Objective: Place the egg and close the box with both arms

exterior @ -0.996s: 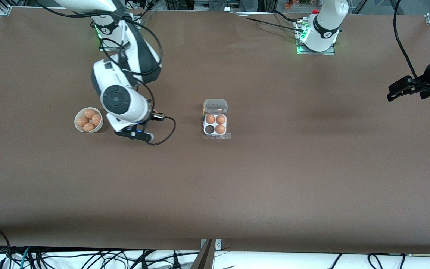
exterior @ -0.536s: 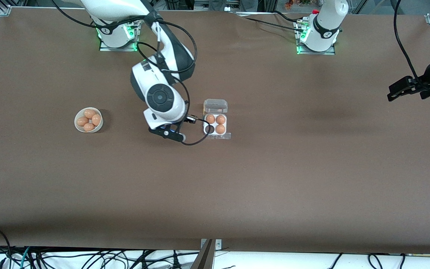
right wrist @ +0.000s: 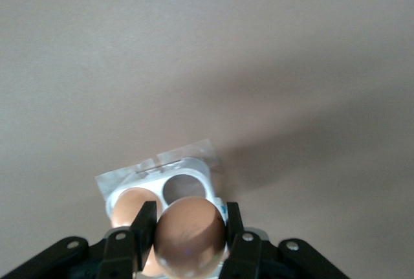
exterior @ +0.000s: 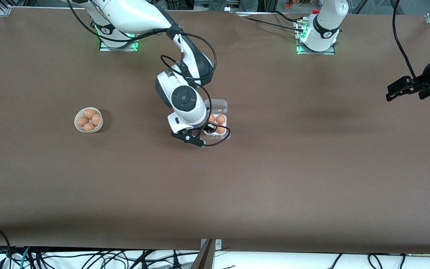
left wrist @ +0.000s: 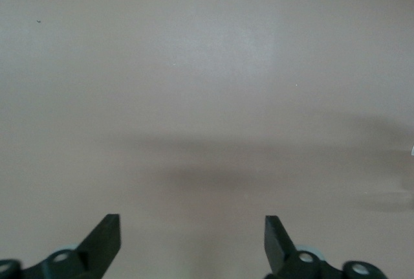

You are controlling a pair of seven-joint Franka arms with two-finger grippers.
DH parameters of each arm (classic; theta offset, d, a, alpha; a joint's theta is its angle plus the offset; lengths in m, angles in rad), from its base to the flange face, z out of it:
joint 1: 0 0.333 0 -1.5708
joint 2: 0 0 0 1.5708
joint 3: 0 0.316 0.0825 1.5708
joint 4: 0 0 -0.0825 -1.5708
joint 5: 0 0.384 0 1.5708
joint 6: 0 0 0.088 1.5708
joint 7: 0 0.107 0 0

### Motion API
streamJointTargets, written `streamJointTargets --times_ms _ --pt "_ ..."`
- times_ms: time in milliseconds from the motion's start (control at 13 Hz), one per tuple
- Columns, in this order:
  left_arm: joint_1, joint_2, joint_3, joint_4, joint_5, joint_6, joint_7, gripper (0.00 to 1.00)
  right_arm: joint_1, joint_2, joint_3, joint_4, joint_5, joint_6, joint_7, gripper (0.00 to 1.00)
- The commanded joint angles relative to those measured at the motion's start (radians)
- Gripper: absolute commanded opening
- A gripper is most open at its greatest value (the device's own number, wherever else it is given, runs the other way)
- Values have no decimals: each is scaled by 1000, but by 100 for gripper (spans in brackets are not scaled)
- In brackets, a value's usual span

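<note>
One box lies on the brown desk, its clear lid folded back and open. In the front view three eggs show in its cells; the right arm's wrist covers the rest. The right wrist view shows one empty cell and two filled cells just under the right hand. One white bowl, holding four eggs, stands well apart from that hand, toward the right arm's end of the desk.

The right hand hangs over the box, its two fingers pinching one brown egg between them. The egg is up in the air, above the cells and not yet set down.

The left hand waits well apart from the box, over the left arm's end of the desk. Its fingers are spread wide and hold nothing; only bare desk lies under it.
</note>
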Motion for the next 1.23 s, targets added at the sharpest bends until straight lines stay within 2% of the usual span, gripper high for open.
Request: streamJointTargets --times_ms 0,77,153,307,460,536,613,766,996,1150 --pt "-7 24 -16 29 -30 -31 -2 83 3 29 -1 33 23 25 13 26" --pt "-7 28 -16 29 -34 -50 4 66 3 37 14 33 23 36 15 26" --pt "-7 33 -19 29 -34 -56 2 60 3 43 19 33 23 45 15 26" --pt "-7 42 -51 29 -34 -59 -6 27 14 55 19 32 23 46 18 26" --pt "-8 54 -80 29 -37 -99 -4 16 26 69 19 32 23 47 22 26" --pt "-8 63 -90 29 -69 -125 -6 5 26 69 19 32 23 47 22 26" --pt "-4 74 -90 29 -141 -157 -7 1 26 71 19 30 23 47 19 26" --pt "2 99 -90 29 -266 -198 -7 1 26 77 19 30 23 47 18 27" --pt "-27 157 -113 29 -350 -203 -30 0 31 89 19 30 21 47 21 27" --pt "-71 198 -125 29 -405 -202 -119 0 33 91 19 30 20 47 18 28"
